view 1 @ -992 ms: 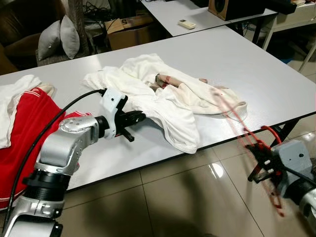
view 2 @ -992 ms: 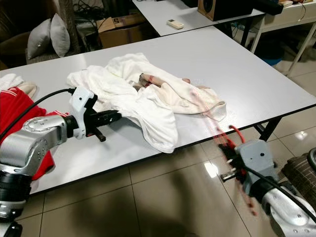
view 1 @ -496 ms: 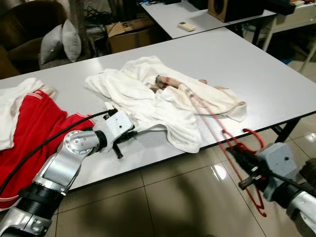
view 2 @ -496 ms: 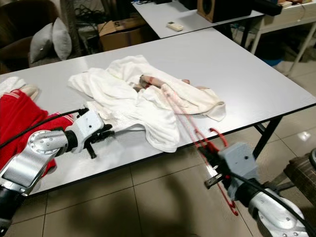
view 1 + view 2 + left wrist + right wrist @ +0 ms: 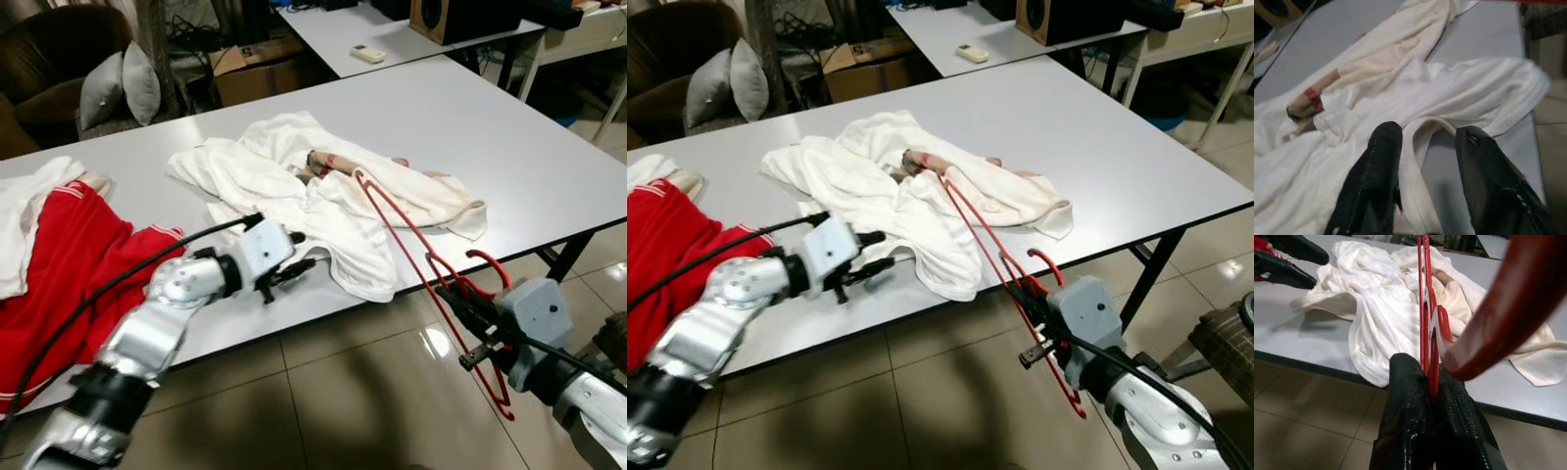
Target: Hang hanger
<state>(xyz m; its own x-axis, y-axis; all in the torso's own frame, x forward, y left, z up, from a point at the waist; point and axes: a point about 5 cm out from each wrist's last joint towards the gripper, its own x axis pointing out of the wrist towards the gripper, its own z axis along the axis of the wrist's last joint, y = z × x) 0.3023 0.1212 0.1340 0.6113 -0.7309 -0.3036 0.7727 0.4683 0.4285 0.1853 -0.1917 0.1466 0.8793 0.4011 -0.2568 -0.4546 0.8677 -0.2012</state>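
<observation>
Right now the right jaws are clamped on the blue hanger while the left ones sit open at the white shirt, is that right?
Not quite: the hanger is red, as the right wrist view shows. The right gripper is shut on it, and the left gripper is open at the white shirt.

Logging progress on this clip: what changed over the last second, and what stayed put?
The right gripper, still shut on the red hanger, swung it up so its far end now hangs in the air over the white clothes. The left gripper, fingers open, moved along the table edge to the hem of the white clothes. The clothes and the red garment stayed put.
</observation>
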